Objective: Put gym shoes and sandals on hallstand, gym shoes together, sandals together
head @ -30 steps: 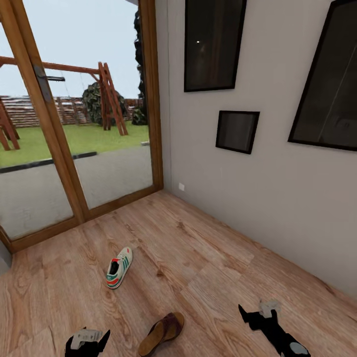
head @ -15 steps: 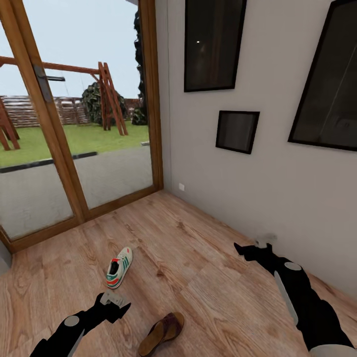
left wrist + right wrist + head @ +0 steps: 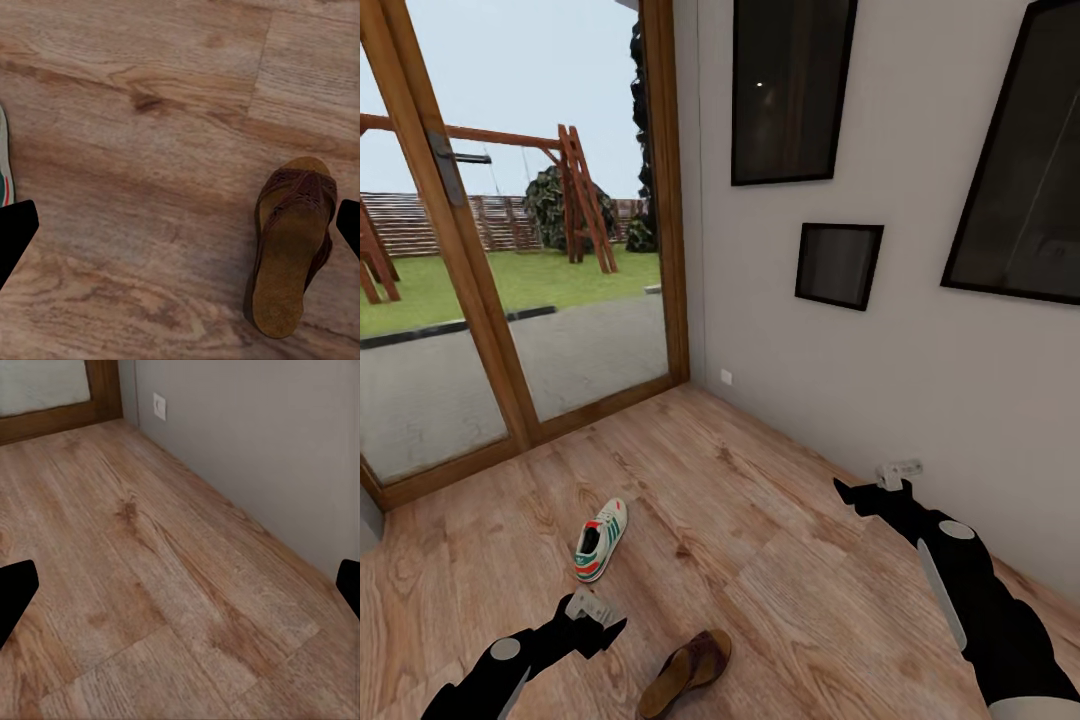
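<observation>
A cream-white lace-up gym shoe with green side stripes and red-orange accents (image 3: pixel 600 540) lies on the light brown wood-plank corridor floor (image 3: pixel 760 520), out in the open part of the floor, well apart from the grey wall (image 3: pixel 920 380) and some way in from the wood-framed glass door (image 3: pixel 510 250). Its toe points toward the door. A sliver of its white sole with green and red trim shows at the border of the left wrist view (image 3: pixel 4 161).

Nearer the robot, a brown leather sandal with dark brown straps and a tan insole (image 3: pixel 685 672) lies flat on the floor, sole down, apart from the gym shoe. In the left wrist view the sandal (image 3: pixel 292 244) rests close to one black fingertip of the tool, not touching it.

The left tool (image 3: pixel 596 622) hovers above the floor between the gym shoe and the sandal, near both; its two fingers are spread wide apart and hold nothing. The right tool (image 3: pixel 865 493) hangs above the floor close to the foot of the wall, well apart from both pieces of footwear; its fingers are likewise spread wide and empty, with bare planks between them in the right wrist view.

Three dark framed pictures (image 3: pixel 838 265) hang on the wall, and a small white outlet (image 3: pixel 726 377) sits low near the corner by the door.
</observation>
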You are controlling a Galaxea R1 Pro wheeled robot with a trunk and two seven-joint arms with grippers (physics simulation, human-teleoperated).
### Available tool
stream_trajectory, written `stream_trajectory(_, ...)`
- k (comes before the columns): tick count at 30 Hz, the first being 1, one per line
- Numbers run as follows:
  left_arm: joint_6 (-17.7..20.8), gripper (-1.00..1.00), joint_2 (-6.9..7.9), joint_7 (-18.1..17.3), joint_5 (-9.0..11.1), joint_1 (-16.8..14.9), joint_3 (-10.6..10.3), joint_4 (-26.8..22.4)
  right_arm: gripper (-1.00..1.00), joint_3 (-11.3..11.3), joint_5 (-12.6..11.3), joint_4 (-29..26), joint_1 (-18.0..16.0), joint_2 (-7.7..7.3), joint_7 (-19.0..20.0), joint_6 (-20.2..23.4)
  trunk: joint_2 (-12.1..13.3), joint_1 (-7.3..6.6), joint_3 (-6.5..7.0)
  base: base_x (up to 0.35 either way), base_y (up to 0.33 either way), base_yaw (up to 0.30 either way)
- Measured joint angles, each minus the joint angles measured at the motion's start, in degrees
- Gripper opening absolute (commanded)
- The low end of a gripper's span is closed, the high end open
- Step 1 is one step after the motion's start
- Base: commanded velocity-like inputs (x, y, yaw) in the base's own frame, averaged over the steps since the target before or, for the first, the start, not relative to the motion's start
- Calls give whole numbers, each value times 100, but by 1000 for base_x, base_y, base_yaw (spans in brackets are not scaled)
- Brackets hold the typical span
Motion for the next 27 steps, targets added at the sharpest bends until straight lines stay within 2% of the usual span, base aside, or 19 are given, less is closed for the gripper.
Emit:
stream_trajectory(7,0,100,24,4,-5,-3,3,26,100,-6,11,-17,10,-10,0,9,0,0,0,0,0,0)
stream_trajectory(16,-1,100,-24,4,-5,-3,8,30,100,-20,17,-29,12,-15,-7,17,0,-1,0,68,37,-9)
stream_trajectory(27,-2,100,-32,13,0,-4,15,33,100,-22,13,-40,14,-16,-9,19,0,0,0,88,58,-221)
